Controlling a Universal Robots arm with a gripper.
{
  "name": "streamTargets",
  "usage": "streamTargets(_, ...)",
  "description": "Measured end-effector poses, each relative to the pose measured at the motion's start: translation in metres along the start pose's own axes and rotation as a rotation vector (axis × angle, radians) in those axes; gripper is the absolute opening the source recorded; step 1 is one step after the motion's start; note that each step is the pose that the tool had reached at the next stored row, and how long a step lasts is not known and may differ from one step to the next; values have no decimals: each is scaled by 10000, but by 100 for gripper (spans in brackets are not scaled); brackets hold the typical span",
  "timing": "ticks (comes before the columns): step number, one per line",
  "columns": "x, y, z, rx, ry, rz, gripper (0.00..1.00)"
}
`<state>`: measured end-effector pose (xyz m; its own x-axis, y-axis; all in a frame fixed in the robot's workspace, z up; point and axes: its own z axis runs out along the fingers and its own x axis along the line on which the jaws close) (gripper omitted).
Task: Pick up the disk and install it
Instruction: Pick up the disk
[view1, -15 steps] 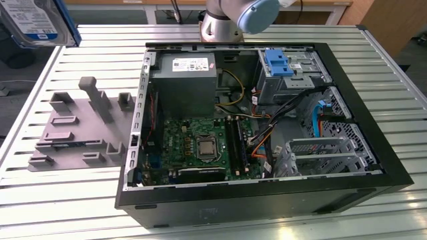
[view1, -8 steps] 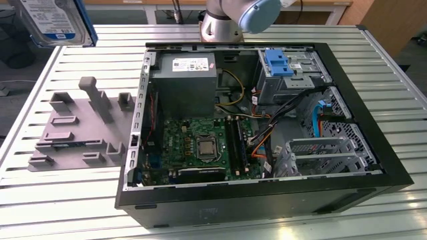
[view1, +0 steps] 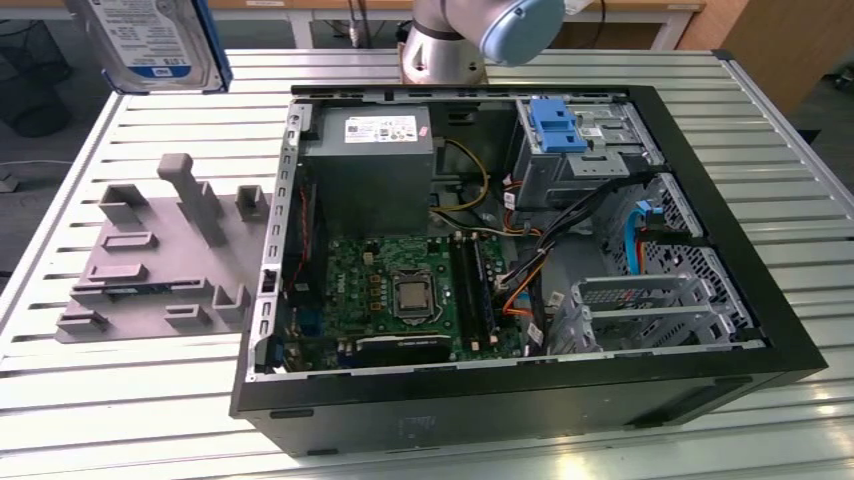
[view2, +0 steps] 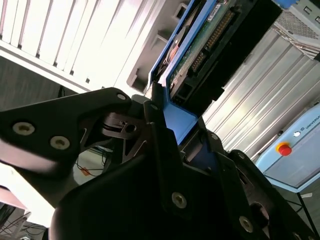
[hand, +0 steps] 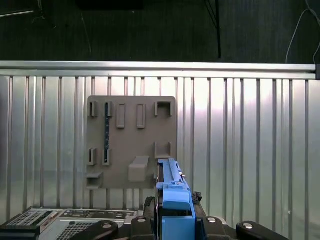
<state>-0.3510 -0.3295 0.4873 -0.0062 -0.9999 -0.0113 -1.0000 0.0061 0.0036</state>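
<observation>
Exterior view: your disk (view1: 150, 42) hangs over the table (view1: 107, 400) at the exterior view's left, and the open computer case (view1: 507, 410) lies toward its right. In the second wrist view the gripper (view2: 167, 117) pinches the disk's blue rail, long axis pointing away from the wrist.

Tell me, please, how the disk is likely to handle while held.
Probably stiff: the disk is a flat metal slab, showing no sag. Likely heavy for its size, being metal. The fingers clamp its smooth blue plastic rail, so it might slip or twist if jolted, and the bare circuit board looks fragile.
</observation>
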Motion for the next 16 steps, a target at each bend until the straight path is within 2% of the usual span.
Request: streamTargets(16, -5, -725, -4, -2, -5, 0, 36)
